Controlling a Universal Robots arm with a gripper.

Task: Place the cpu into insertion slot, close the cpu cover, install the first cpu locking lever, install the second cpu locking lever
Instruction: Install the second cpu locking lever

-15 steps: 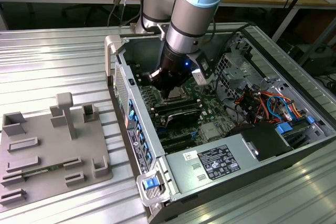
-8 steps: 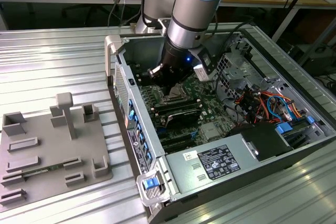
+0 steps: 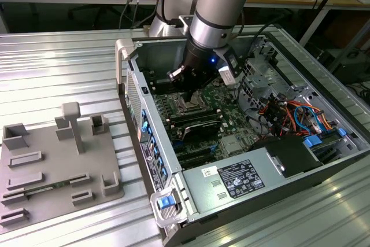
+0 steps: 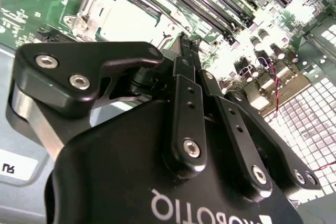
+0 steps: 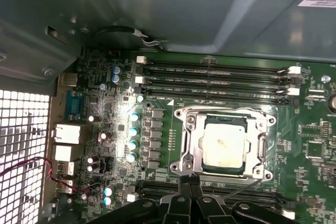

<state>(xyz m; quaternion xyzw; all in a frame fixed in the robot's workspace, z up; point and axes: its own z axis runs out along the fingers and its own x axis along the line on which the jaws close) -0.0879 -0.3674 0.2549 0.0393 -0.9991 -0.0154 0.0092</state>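
I am looking at an open computer case (image 3: 254, 160) lying on its side on a ribbed metal desk (image 3: 58, 73). My arm reaches down into the case from the desk's far edge, and its gripper (image 3: 192, 92) hangs just above the green motherboard (image 3: 217, 93), near the case's far wall.

In the first wrist view, the cpu (image 5: 224, 145) sits flat in the insertion slot (image 5: 190, 153), its pale silvery face up and marked with a faint tan smudge. The cpu cover (image 5: 261, 145) lies closed over it, a silvery frame whose window shows the chip's face. A thin lever wire (image 5: 239, 191) runs beside the socket's near edge, between the socket and the black memory slots (image 5: 210, 80) that flank it on both sides.

The jaws are drawn together with nothing between them; in the second wrist view the two black fingers (image 4: 190, 56) meet at their tips just beside the socket's edge (image 4: 157, 24). I cannot tell whether the tips touch the lever.

On the desk beside the case, toward the exterior view's left, lies a grey plastic fixture tray (image 3: 55, 166) with raised blocks.
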